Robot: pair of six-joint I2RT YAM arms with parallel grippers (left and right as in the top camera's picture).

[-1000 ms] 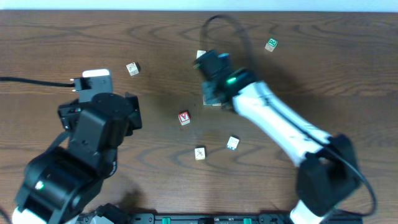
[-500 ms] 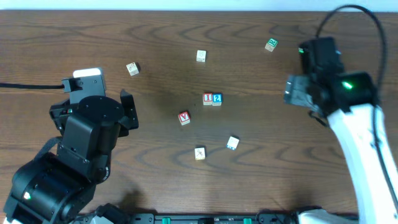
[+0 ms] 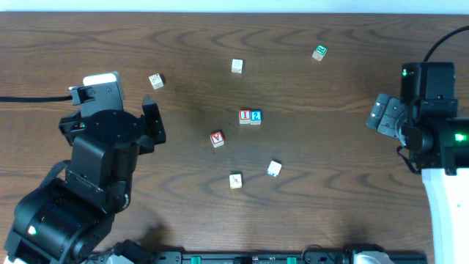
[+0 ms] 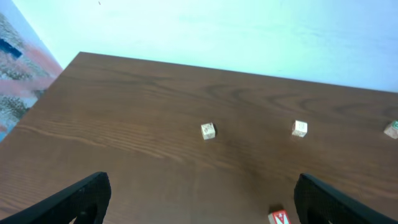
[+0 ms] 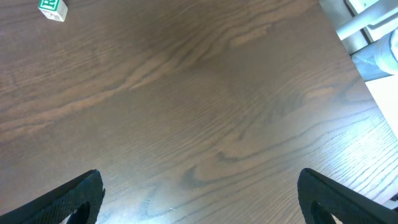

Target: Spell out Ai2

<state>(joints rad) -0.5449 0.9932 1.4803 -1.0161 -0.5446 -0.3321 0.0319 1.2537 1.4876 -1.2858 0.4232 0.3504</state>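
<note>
A red "i" block [image 3: 245, 116] and a blue "2" block [image 3: 256, 116] sit side by side at the table's centre. A red "A" block [image 3: 217, 138] lies apart, lower left of them; its top edge shows in the left wrist view [image 4: 279, 218]. My left gripper [image 4: 199, 199] is open and empty at the left of the table, well away from the blocks. My right gripper [image 5: 199, 196] is open and empty over bare wood at the far right.
Loose blocks lie around: cream ones [image 3: 156, 81], [image 3: 237, 66], [image 3: 236, 180], a white one [image 3: 274, 169] and a green one [image 3: 319, 52], which also shows in the right wrist view [image 5: 52, 8]. The table's right edge [image 5: 348, 59] is close to the right arm.
My right arm has left the "i" and "2" blocks at the centre and swung to the far right. The left arm has shifted only slightly.
</note>
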